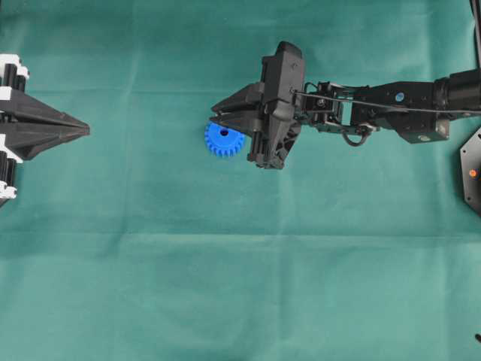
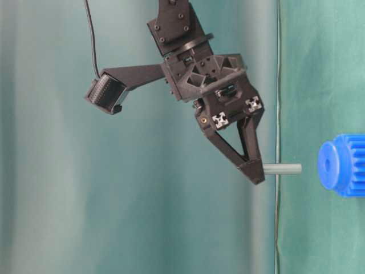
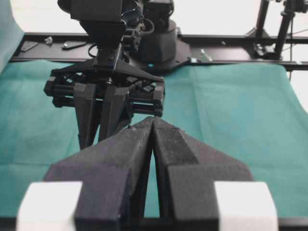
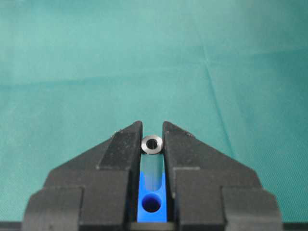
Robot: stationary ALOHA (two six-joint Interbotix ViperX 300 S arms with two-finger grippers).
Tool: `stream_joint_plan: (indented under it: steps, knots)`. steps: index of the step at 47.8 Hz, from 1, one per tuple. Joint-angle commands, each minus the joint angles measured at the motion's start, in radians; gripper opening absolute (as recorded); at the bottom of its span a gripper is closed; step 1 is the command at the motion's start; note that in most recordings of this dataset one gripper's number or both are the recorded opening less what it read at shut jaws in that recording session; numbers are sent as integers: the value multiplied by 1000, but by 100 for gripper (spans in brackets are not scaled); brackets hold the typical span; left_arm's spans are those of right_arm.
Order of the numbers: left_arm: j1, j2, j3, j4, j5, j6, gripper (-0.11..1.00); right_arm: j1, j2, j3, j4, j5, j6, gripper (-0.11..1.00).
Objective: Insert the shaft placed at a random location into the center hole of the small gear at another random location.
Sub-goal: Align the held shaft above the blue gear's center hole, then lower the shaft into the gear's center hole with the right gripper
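One claw (image 4: 152,137) pinching shaft (image 4: 152,144), nrly closed.

I hold the shaft (image 4: 152,144), a short grey metal pin with a shiny ringed end, pinched between the fingertips of my right hand (image 4: 152,139); in the table-level view it juts straight out past the tips toward the gear. The small gear (image 1: 224,140) is bright blue, toothed and round, lying flat on the green cloth. Its dark center hole (image 4: 152,204) sits free, apart from the pin's end.
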Motion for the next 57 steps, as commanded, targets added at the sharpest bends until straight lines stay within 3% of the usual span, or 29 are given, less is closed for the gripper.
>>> stream_joint_plan:
  steps: [1, 57]
  knots:
    - [3, 3, -20, 2, -5, -2, 0, 2, -17, -9, 2, -6, -6, 13]
    - [2, 2, -20, 2, -2, 0, 0, 2, 117, -8, 12, -67, -5, 13]
